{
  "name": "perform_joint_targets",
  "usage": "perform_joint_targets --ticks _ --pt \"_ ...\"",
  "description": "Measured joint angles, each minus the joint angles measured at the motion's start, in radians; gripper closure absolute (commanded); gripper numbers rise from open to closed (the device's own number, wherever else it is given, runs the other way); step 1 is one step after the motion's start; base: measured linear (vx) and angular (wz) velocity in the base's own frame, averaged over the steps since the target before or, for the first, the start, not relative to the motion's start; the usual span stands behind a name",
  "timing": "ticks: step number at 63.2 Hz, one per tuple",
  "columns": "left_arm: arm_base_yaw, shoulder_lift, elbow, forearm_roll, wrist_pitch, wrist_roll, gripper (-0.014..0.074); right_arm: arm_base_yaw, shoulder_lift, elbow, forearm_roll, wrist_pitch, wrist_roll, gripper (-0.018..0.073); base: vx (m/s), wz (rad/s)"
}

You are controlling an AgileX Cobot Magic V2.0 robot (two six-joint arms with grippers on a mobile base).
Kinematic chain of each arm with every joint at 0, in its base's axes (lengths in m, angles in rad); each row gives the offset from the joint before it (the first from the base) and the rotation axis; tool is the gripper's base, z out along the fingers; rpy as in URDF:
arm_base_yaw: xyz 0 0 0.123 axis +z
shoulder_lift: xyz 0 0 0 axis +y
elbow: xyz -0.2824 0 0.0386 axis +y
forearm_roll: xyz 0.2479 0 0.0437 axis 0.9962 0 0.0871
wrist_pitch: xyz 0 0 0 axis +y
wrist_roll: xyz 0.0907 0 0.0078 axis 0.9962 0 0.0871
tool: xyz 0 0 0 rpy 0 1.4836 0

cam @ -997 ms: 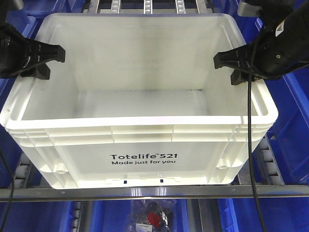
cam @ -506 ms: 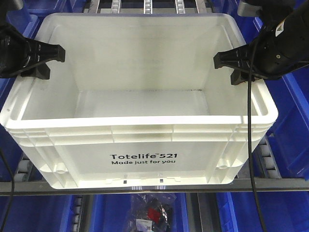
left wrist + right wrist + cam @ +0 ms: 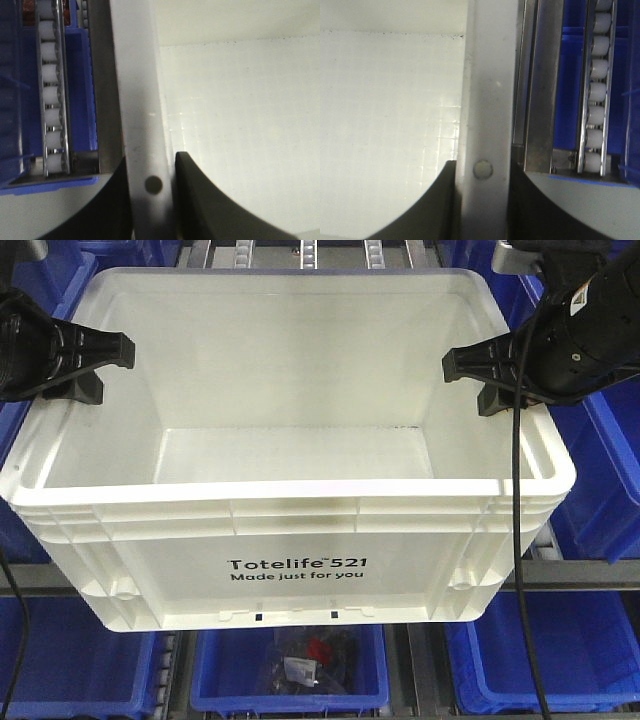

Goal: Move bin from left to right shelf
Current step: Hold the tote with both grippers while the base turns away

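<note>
Bin clamped at rim by left gripper, right gripper | blue bins below | roller rails beside

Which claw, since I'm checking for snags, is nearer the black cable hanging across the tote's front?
Right. The right claw clamps the tote's right wall, the cable dropping right beside it; the left claw clamps the opposite wall.

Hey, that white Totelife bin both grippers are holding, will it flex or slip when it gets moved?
Probably light for its size: the bin looks empty. Likely fairly stiff, given the ribbed rim. It might slip or tilt, since the left gripper and right gripper each pinch only a smooth side wall.
</note>
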Motion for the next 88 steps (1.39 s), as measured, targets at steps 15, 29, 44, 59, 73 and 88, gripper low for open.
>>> perform_joint_targets --ticks 15,29,44,59,73,88 --pt "0.000 -0.001 0.000 0.001 0.001 -0.001 0.0488 0.002 0.000 0.000 0.002 0.000 0.000 0.0498 -0.16 -0.06" --pt "0.000 -0.002 0.000 0.001 0.001 -0.002 0.0488 0.002 0.000 0.000 0.002 0.001 0.000 0.0498 -0.15 -0.18" --pt "0.000 -0.004 0.000 0.001 0.001 -0.002 0.0488 0.002 0.000 0.000 0.002 0.001 0.000 0.0498 -0.14 -0.22" --pt "0.000 -0.005 0.000 0.003 0.002 -0.002 0.0488 0.003 0.000 0.000 0.002 0.001 0.000 0.0498 -0.10 -0.30" --pt "0.000 -0.007 0.000 0.009 0.012 -0.003 0.0488 0.005 0.000 0.001 0.010 0.008 0.001 0.0498 -0.07 -0.38" --pt "0.000 -0.007 0.000 0.004 0.004 -0.003 0.0486 0.005 0.000 0.001 0.003 0.002 0.001 0.0498 -0.06 -0.45"
